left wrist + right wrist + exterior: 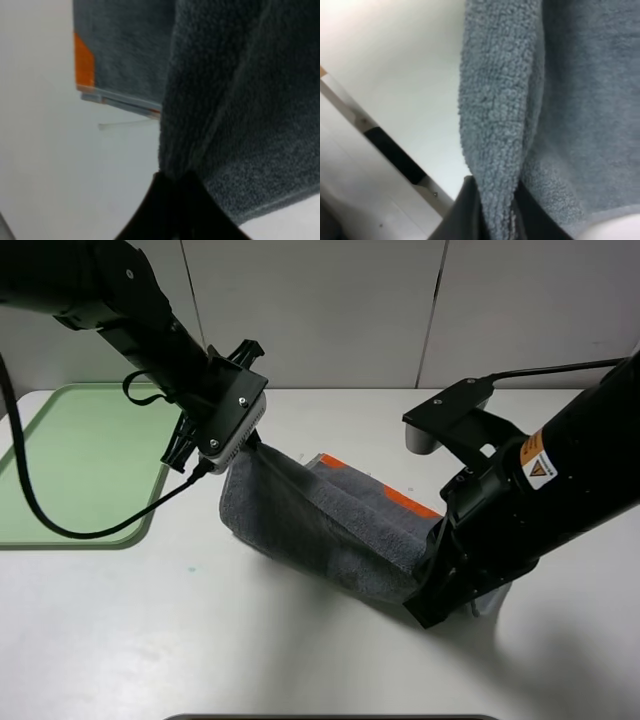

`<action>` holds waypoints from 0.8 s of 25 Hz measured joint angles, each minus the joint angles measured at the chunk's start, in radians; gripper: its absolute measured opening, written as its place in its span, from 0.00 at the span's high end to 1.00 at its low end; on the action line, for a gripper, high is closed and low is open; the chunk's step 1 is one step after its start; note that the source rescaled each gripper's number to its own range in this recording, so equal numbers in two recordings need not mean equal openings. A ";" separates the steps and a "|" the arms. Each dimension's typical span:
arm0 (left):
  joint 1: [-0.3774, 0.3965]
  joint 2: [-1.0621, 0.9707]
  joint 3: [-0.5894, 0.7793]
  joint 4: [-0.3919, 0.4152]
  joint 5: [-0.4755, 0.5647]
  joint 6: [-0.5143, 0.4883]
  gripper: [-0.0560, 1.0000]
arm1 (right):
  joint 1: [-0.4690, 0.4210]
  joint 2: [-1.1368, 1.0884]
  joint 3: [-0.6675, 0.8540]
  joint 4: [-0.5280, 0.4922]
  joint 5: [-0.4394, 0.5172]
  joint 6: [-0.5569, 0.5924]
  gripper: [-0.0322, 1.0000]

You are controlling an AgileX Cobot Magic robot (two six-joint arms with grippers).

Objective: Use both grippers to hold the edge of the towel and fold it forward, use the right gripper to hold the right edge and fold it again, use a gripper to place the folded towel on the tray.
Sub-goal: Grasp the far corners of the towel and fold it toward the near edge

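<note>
The dark grey towel [320, 530] hangs lifted between both arms over the white table, its orange-striped face [410, 502] showing behind. My left gripper [243, 445] is shut on the towel's edge at its left corner; in the left wrist view the black fingertips [172, 200] pinch the grey cloth [240, 115]. My right gripper [440, 590] is shut on the edge at the right corner, well above the table; the right wrist view shows its fingers [470, 210] clamped on a fold of towel [500, 125]. The pale green tray [80, 460] lies at the far left.
A white wall stands behind the white table [200, 640]. The left arm's black cable [90, 532] loops over the tray's near rim. A dark object's edge [330, 717] shows at the table's front.
</note>
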 joint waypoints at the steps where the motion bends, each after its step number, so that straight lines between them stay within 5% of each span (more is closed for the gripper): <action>1: -0.006 0.006 -0.001 -0.004 -0.013 0.007 0.95 | 0.000 0.000 0.000 -0.014 0.001 0.012 0.97; 20: -0.095 0.094 -0.001 -0.011 -0.250 0.015 0.95 | 0.000 0.014 -0.001 -0.114 0.060 0.101 0.97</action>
